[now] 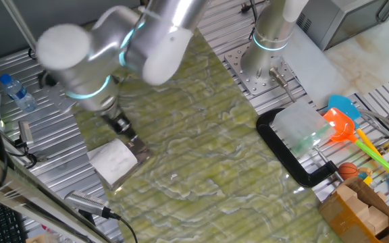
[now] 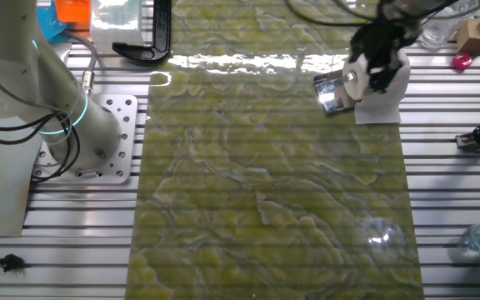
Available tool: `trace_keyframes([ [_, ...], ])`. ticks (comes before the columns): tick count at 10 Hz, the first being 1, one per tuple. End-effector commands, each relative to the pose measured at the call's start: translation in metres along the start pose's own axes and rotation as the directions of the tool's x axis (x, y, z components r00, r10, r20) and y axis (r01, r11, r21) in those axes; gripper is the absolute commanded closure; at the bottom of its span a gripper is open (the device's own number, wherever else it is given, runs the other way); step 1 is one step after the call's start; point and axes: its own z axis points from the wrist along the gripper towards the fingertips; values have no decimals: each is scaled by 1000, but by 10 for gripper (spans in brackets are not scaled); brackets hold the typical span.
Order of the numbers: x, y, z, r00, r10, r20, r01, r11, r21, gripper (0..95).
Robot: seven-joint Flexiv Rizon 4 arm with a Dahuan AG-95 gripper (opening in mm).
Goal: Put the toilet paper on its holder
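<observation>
Resting on the holder point(image 1: 135, 156) at the green mat's point(image 1: 201, 128) nine o'clock edge, the toilet paper point(image 1: 113, 159) is clear of the gripper point(image 1: 128, 135); jaw state cannot be told; water bottle point(image 1: 17, 92) lies toward ten o'clock.

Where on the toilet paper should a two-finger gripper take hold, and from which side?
Grip the toilet paper across its soft round wall, coming from above. It sits by the table edge with the holder close beside it, so side approaches look crowded. The gripper already hangs over it.
</observation>
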Motion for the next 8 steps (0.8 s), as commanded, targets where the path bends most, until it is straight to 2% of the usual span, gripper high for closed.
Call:
trace_keyframes([
  [1,29,0,6,1000,23,13,-24,1000,4,950],
  [5,71,10,11,993,116,25,-116,993,4,950],
  [7,73,11,12,992,121,18,-121,993,3,950],
  [8,73,11,12,991,132,23,-132,991,-2,950],
])
